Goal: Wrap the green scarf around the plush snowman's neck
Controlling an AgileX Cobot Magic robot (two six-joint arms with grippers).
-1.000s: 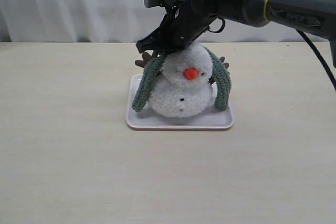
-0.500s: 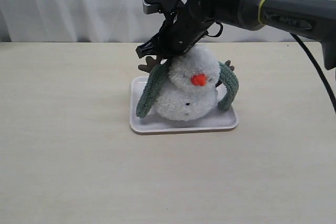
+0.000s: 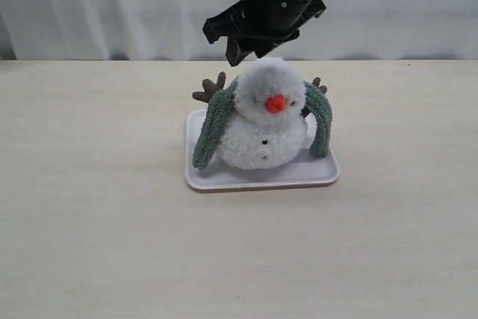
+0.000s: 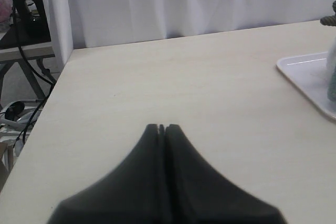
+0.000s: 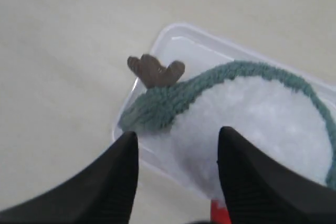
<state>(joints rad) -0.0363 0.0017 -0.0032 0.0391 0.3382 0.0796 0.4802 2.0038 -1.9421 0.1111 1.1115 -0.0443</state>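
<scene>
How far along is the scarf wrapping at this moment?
Done: the green scarf drapes behind the neck of the plush snowman, ends hanging down both sides. In hand: nothing; the right gripper is open above the snowman. Left: probably crossing the ends in front.

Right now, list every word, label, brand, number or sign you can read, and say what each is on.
None: no words, labels, brands, numbers or signs show in any view.
The snowman, scarf, tray, table, left gripper and right gripper bear no visible writing.
</scene>
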